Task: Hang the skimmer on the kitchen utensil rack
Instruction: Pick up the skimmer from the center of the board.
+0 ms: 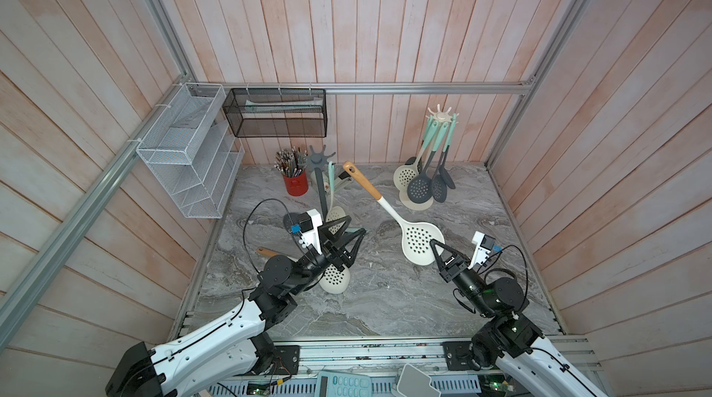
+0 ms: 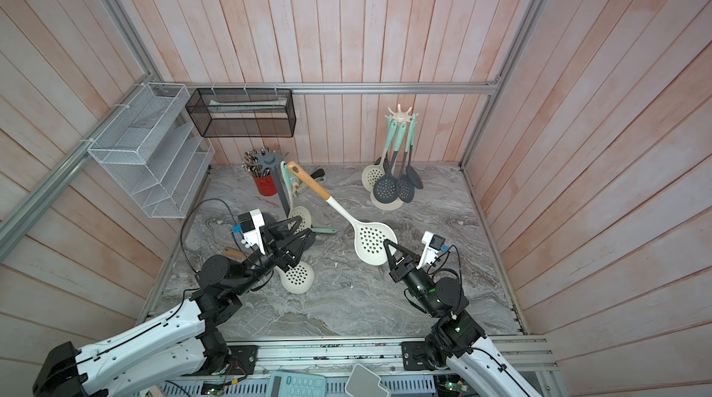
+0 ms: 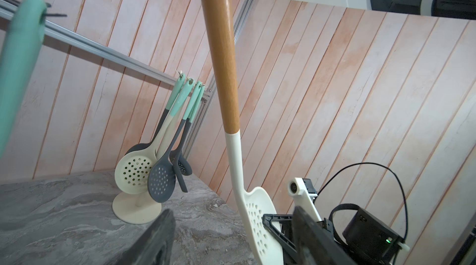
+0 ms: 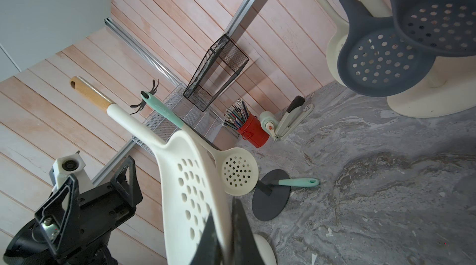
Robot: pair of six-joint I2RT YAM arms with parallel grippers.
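Skimmer (image 4: 177, 148) near teal handle (image 4: 164, 112) bearing lettering, seemingly unreadable

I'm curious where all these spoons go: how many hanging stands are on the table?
2. A dark grey utensil rack stands left of centre; a cream utensil rack stands at the back right.
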